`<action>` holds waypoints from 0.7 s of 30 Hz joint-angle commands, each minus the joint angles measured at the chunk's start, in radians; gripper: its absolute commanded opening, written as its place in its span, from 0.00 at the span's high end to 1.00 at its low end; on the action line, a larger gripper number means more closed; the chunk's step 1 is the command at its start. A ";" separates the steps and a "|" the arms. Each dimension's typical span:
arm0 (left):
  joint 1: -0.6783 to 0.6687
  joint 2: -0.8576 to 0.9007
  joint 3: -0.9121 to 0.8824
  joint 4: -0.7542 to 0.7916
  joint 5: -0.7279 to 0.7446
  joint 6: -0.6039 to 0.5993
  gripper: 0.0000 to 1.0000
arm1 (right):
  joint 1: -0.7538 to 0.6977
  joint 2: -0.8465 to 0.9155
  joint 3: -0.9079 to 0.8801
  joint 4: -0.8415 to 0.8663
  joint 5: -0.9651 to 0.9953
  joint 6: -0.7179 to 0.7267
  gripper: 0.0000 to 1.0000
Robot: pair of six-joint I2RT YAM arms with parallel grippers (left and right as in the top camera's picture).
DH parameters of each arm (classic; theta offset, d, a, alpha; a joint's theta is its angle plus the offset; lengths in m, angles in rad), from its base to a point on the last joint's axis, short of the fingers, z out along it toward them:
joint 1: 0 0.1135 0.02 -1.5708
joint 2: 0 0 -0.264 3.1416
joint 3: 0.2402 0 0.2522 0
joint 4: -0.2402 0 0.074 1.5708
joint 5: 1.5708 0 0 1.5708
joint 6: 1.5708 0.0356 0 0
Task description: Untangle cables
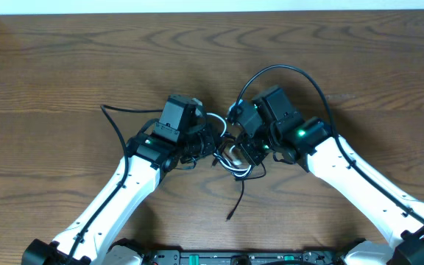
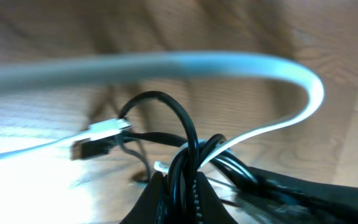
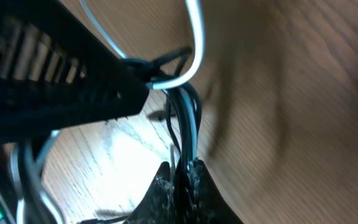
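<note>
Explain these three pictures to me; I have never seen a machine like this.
Two white robot arms work at a brown wooden table. One picture looks down from above; the other two come from cameras on each wrist. Between the arms lies a tangle of a thin black cord and a thin white cord. The left hand is shut on the bundle of both cords, as its wrist view shows. The right hand is shut on it too.

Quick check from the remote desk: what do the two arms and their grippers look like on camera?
Both arms have white links, black joints and black wrist blocks. The left arm and right arm each carry a thick black cable and a small green light. Each gripper, left and right, has black fingers.
</note>
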 commanded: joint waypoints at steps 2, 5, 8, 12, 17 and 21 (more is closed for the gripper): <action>0.003 0.003 -0.003 -0.045 -0.131 0.000 0.92 | -0.026 -0.044 0.011 0.023 -0.170 -0.020 0.99; 0.002 0.003 -0.003 -0.072 -0.157 0.000 0.92 | -0.054 -0.044 0.011 0.036 -0.229 -0.020 0.99; 0.002 0.003 -0.003 -0.079 -0.161 0.013 0.92 | -0.085 -0.044 0.011 0.056 -0.293 -0.008 0.99; 0.002 0.004 -0.003 -0.079 -0.161 0.018 0.92 | -0.118 -0.043 0.011 0.081 -0.299 0.044 0.99; 0.002 0.004 -0.003 -0.079 -0.161 0.026 0.93 | -0.140 -0.043 0.010 0.073 -0.299 0.047 0.99; 0.002 0.004 -0.003 -0.079 -0.161 0.048 0.93 | -0.140 -0.043 0.010 0.056 -0.284 0.047 0.99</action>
